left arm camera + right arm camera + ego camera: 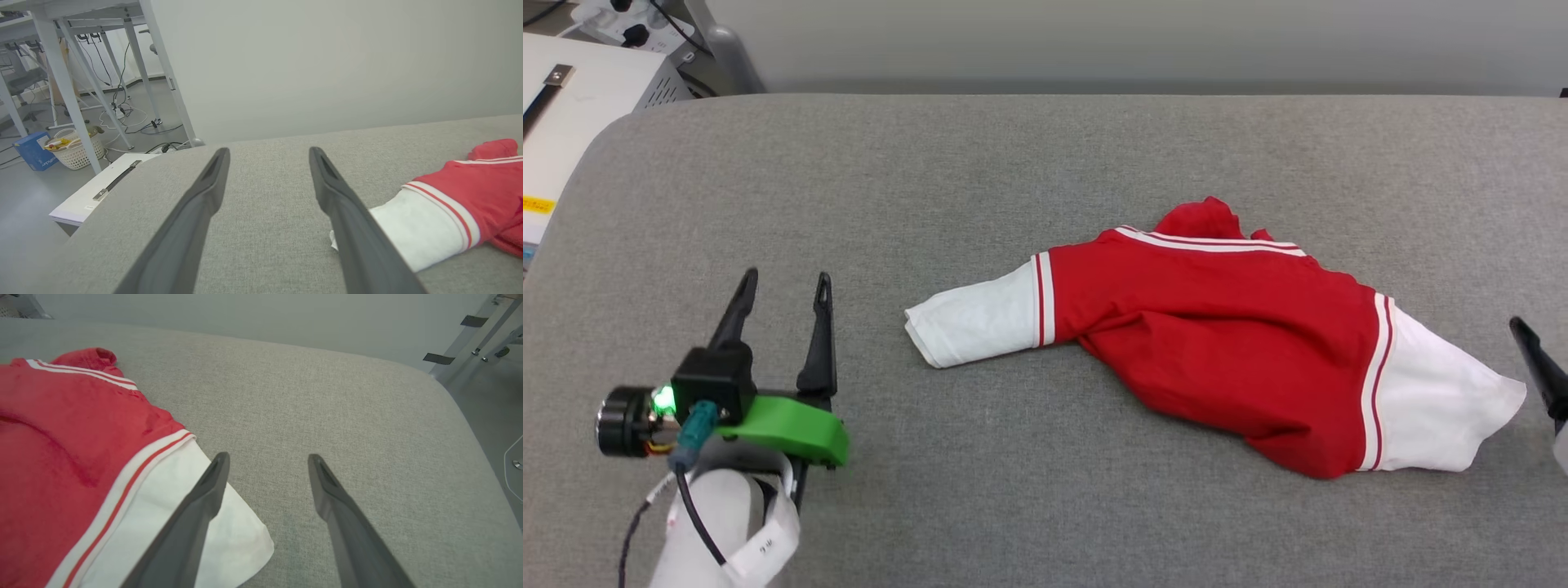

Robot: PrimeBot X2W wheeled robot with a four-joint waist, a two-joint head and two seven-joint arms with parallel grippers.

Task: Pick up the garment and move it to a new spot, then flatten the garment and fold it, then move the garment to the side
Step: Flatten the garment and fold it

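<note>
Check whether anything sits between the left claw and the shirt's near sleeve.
Nothing visible does. Bare grey fabric surface separates the open left claw from the garment, whose white sleeve lies flat to the claw's right.

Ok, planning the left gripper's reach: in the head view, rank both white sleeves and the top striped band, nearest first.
1. Left white sleeve, beside the left gripper.
2. Top striped band, farther back.
3. Right white sleeve, far right.
</note>
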